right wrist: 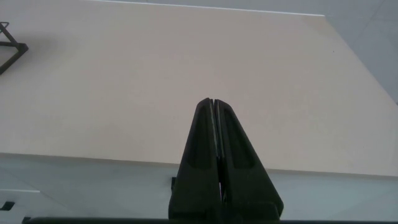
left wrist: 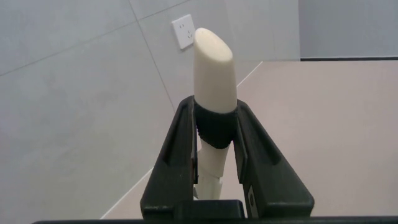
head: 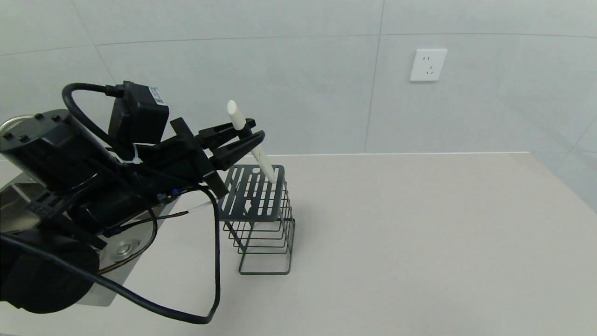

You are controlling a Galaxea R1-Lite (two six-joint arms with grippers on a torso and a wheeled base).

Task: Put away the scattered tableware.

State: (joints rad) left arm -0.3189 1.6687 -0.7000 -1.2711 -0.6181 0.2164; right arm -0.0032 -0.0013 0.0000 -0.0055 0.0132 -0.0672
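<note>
The left pincer (head: 249, 134) is clamped on a white utensil (head: 237, 116) partway down its shaft, tilted, its lower end at the slotted top of the black wire rack (head: 261, 224) on the desk (head: 419, 233). The right pincer (right wrist: 214, 109) hangs over bare desk, its fingers pressed together and holding nothing.

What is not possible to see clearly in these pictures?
- White utensil, working end: in the head view it blends into the slotted top of the rack. In the left wrist view the left pincer covers it. So its type, and whether it has entered a slot, are unclear.
- Sink: in the head view, mostly behind the left arm.
- Rack, right wrist view: only a corner shows; the picture edge cuts off the rest.
</note>
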